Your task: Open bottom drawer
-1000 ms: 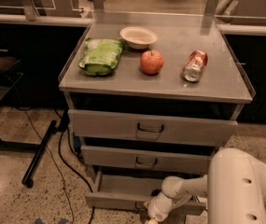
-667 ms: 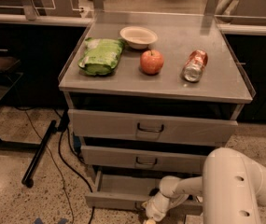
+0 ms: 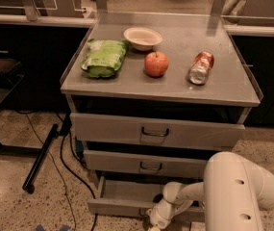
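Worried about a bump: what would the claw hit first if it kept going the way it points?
Probably the bottom drawer, since the claw sits at its front panel pointing down; depth is unclear, so maybe the floor.

Warm overhead light sheens the table (image 3: 175, 88), leaving the gripper (image 3: 156, 219) at the bottom drawer (image 3: 119, 207) front dimmer.

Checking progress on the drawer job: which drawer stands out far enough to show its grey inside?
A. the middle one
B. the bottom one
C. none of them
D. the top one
B: the bottom drawer juts forward with its plain grey floor in view, and the claw is at the middle of its front panel; the top drawer and the middle drawer show only their fronts.
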